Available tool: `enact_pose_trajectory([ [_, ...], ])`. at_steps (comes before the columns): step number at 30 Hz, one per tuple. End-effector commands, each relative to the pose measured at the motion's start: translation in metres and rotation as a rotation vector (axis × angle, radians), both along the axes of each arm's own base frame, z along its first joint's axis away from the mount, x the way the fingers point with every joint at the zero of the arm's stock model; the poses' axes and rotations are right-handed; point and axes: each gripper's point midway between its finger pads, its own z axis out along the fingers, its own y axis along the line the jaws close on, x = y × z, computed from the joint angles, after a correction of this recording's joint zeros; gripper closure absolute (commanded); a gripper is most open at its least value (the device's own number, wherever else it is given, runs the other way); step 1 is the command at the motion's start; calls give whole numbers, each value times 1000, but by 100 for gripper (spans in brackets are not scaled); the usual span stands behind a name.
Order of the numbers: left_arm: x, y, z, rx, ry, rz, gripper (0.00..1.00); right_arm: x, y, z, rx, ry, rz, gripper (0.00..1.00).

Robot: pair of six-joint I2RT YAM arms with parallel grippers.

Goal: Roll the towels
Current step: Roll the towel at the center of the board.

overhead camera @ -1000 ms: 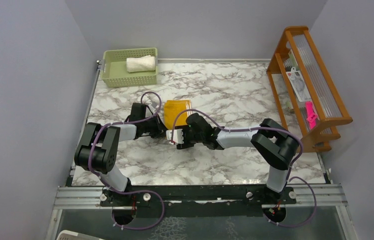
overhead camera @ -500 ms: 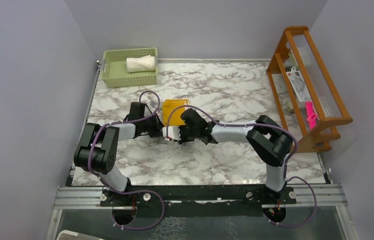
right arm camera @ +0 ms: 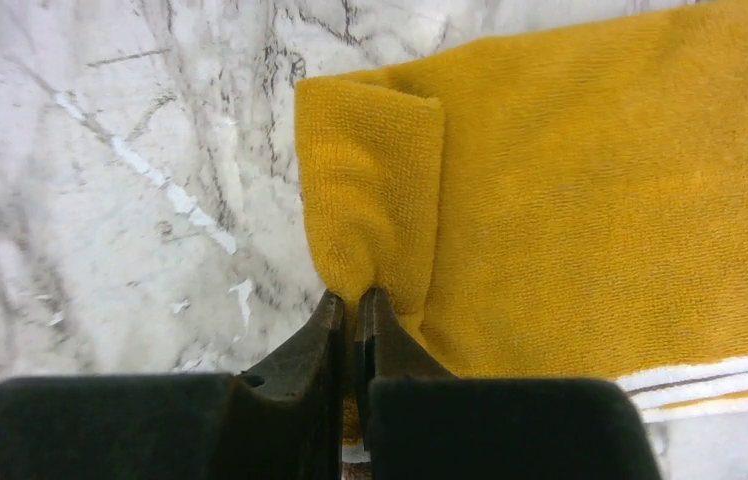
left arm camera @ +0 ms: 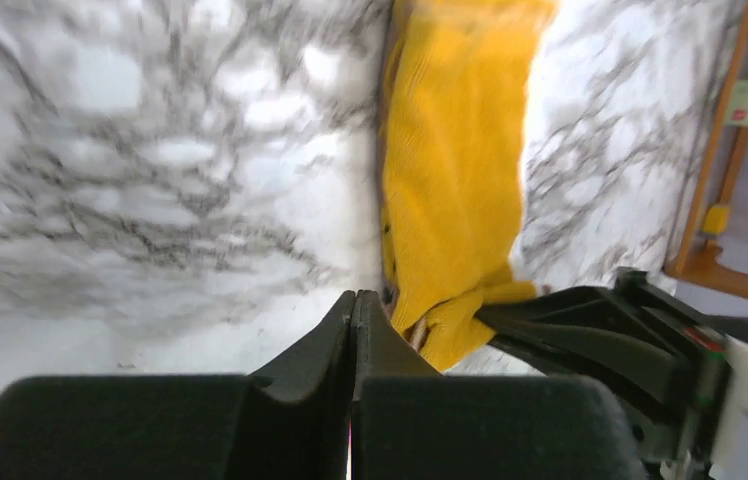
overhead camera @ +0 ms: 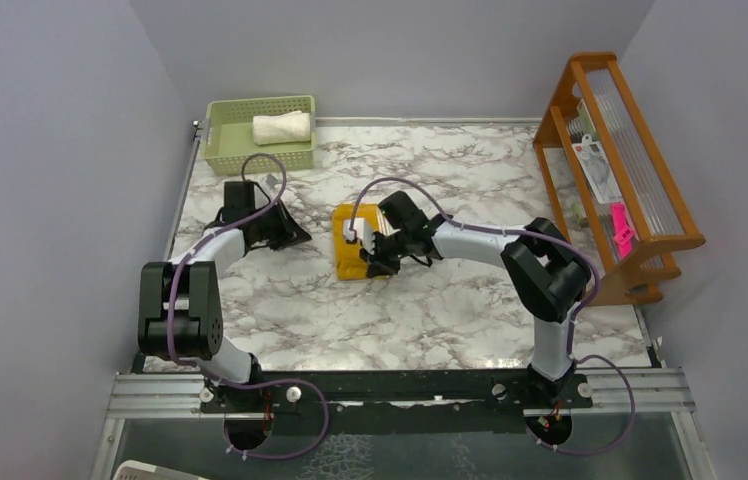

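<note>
You have two towels to look at. The yellow towel [overhead camera: 353,248] lies flat near the middle of the bench [overhead camera: 430,320], one layer of cloth doubled over at a corner. In the right wrist view that corner [right arm camera: 370,190] makes a small flap, and a pale stripe runs along the cloth's edge lower right. The white towel [overhead camera: 281,128] is a short roll lying inside the one pale green basket [overhead camera: 250,160], which sits at the far left corner of the bench.

Your right pincer [overhead camera: 370,262] is over the near part of the yellow towel. Its two fingers are pressed together on the fold of that flap, with a pinch of yellow cloth caught between the tips [right arm camera: 355,300].

Your left pincer [overhead camera: 295,238] is left of the yellow towel, apart from it, over bare marble. Its fingers are pressed together with nothing between them [left arm camera: 353,305]; from that wrist view the yellow towel shows ahead and to the right.

One wooden rack [overhead camera: 620,150] stands at the right edge of the bench, well away from both towels.
</note>
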Motion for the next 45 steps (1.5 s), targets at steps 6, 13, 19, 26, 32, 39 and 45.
enact_pose_trajectory([
  [6,13,-4,88,-69,-284,-101,100,-40,-3,33,128,590,-115,99],
  [13,-7,-30,96,-183,-310,-253,100,-27,13,48,133,815,-231,99],
  [19,-19,-51,85,-184,-281,-301,100,-21,19,34,86,1064,-290,99],
  [26,-21,-60,78,-235,-256,-260,100,-15,19,24,118,1272,-337,99],
  [32,-21,-70,64,-253,-213,-261,100,-12,12,16,143,1453,-391,99],
  [39,-16,-77,52,-236,-183,-256,100,-10,3,0,157,1568,-474,99],
  [45,14,-71,39,-149,-159,-220,100,-17,-3,-12,166,1653,-527,99],
])
